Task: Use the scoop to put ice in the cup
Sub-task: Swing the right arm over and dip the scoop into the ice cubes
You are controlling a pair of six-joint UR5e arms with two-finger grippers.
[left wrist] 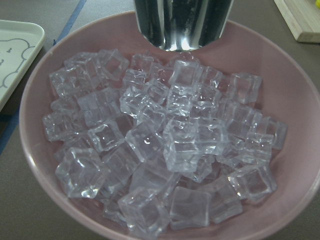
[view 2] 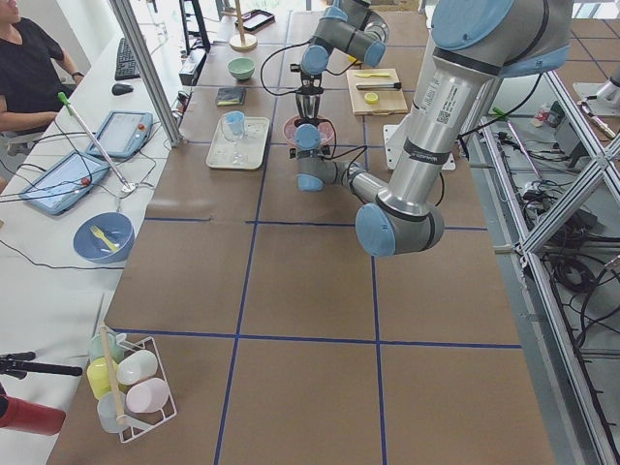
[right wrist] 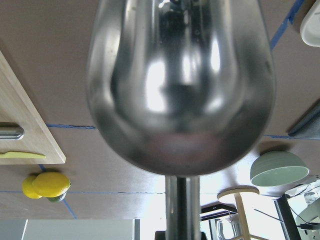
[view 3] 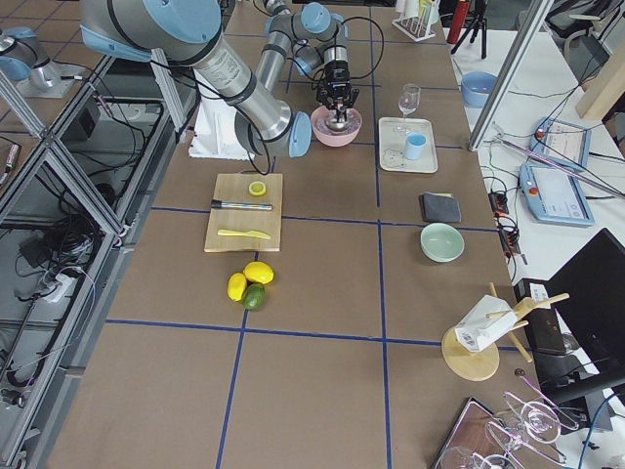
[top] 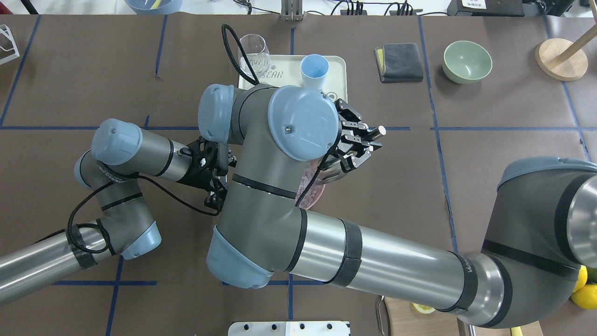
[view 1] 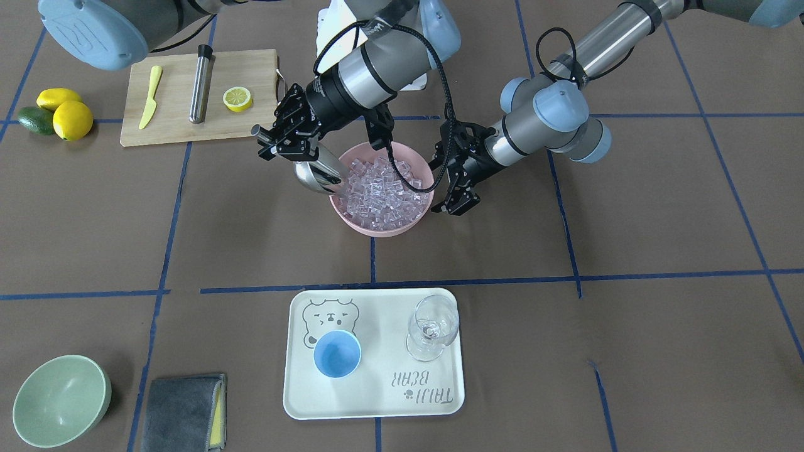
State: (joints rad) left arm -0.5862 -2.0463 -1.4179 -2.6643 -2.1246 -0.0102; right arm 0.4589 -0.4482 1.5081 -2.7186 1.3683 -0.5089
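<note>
Pinching the scoop (view 1: 317,176) handle between the fingers of the right gripper (view 1: 271,142), trough lip over the ice (view 1: 377,185) in the pink bowl (view 1: 377,228). Hovering beside its rim with the left gripper (view 1: 455,206), fingers spread.

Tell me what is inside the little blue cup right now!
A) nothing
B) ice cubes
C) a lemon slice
A: the cup shows only its bare blue inside, while the ice sits heaped in the pink bowl.
</note>
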